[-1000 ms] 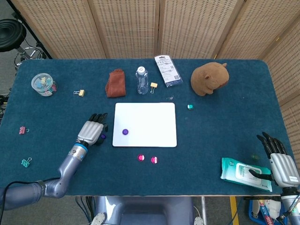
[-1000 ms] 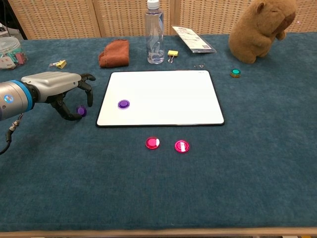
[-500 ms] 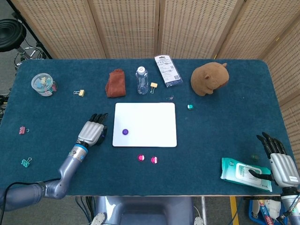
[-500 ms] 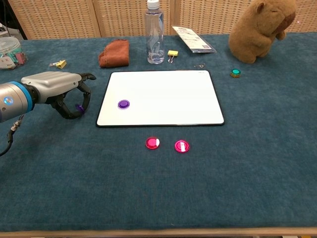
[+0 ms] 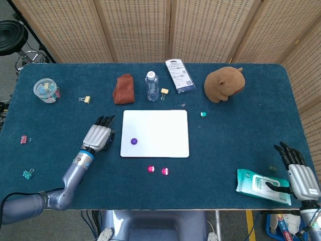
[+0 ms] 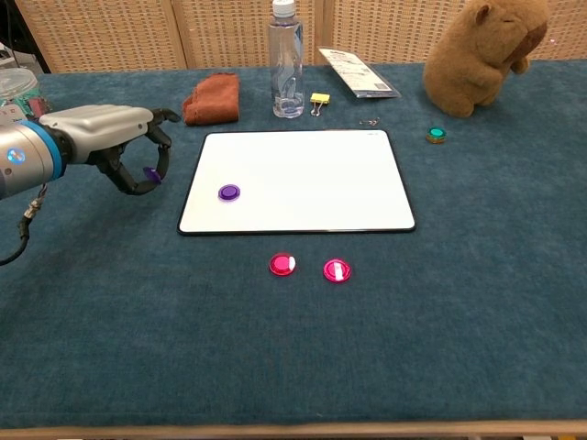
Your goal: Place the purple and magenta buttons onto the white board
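The left hand's (image 6: 110,137) fingers (image 6: 138,183) curl around a small purple button (image 6: 150,174), pinching it just above the surface (image 6: 275,348), beside the left edge of the white board (image 6: 303,174). A second purple button (image 6: 229,192) lies on the board near that edge. Two magenta buttons (image 6: 283,265) (image 6: 337,270) sit side by side on the surface just in front of the board. The right hand (image 5: 301,175) rests at the far right with fingers spread, holding nothing, beside a wipes pack (image 5: 261,186).
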Controlling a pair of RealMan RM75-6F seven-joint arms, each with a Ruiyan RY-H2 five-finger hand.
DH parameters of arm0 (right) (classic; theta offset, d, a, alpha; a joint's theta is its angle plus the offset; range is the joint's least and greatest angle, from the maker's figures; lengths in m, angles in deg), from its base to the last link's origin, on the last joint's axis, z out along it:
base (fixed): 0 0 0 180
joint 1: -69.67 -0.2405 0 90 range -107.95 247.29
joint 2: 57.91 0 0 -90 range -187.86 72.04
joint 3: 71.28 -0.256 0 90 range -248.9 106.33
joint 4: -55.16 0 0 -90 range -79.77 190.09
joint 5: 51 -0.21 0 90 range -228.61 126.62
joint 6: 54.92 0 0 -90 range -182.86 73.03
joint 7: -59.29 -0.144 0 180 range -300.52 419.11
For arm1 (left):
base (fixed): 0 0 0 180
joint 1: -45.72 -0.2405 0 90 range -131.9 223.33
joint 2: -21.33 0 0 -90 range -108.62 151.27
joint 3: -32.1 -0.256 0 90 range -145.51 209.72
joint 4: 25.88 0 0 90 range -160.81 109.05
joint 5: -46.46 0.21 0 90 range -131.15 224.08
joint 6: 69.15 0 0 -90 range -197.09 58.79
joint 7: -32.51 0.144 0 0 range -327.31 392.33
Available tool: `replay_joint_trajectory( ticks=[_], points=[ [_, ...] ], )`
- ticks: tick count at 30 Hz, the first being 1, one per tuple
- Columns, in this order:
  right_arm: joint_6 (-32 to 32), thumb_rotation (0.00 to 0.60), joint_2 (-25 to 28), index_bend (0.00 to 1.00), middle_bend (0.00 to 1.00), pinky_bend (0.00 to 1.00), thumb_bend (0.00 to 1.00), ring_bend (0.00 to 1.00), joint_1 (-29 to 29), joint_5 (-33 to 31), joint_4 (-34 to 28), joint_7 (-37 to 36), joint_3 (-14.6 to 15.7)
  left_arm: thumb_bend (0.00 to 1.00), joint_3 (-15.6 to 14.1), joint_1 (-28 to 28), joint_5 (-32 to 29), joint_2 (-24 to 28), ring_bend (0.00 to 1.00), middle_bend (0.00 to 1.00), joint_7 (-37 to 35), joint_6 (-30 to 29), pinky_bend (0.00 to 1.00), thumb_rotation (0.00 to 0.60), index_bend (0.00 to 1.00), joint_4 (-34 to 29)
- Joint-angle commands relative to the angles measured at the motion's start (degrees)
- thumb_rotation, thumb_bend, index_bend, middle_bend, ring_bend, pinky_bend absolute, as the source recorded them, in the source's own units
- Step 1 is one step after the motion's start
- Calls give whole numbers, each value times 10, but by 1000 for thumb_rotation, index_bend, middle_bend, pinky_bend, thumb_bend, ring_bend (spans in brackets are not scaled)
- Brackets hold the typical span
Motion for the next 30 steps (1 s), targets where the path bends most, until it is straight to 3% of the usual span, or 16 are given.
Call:
replay_joint_trajectory(
  ticks=[1,6,14,20,22,25,30],
  points=[
    [-2,600,-1,0,0,0,0,0,-1,-3,0,2,-1,498,22,25,-30,6,0,0,21,18,0,600,664,-8],
    [-8,600,-2,0,0,0,0,0,-3,-17,5,2,-6,503,58,90,-131,-7,0,0,81,54,0,600,664,13],
    [-20,600,-4,0,0,0,0,0,-6,-27,13,-3,-9,502,57,148,-237,-51,0,0,137,59,0,600,664,57],
    [-20,600,-2,0,0,0,0,0,-7,-31,15,-8,-11,499,52,166,-266,-71,0,0,142,61,0,600,648,80],
    [-21,600,-2,0,0,0,0,0,-6,-31,15,-9,-11,488,51,168,-269,-73,0,0,141,57,0,600,559,81],
    [-21,600,-1,0,0,0,0,0,-6,-30,15,-10,-11,475,50,168,-271,-72,0,0,137,53,0,600,265,78],
    [-21,600,0,0,0,0,0,0,-6,-29,13,-11,-10,473,52,168,-272,-68,0,0,122,56,0,600,42,75]
  ],
)
